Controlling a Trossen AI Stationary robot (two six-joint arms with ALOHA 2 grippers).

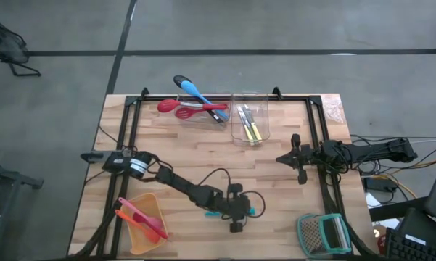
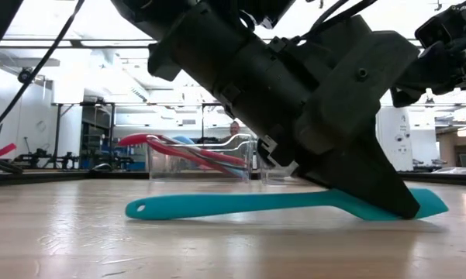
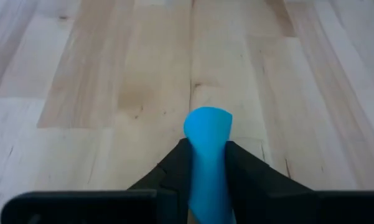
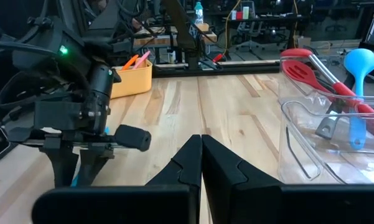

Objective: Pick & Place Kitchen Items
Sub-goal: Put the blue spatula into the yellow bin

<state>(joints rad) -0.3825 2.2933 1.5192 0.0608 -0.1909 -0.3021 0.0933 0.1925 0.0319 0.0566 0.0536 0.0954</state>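
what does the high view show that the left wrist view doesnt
Only the high view shows the yellow tray with small spatulas, the two clear tubs holding utensils, the grater, and the right pincer waiting at the table's right side.

Only the left wrist view shows, close up, the left pincer's fingers pressed against both sides of the teal spatula, whose end pokes out ahead of them.

Both show the left pincer at the teal spatula on the bare wooden table.
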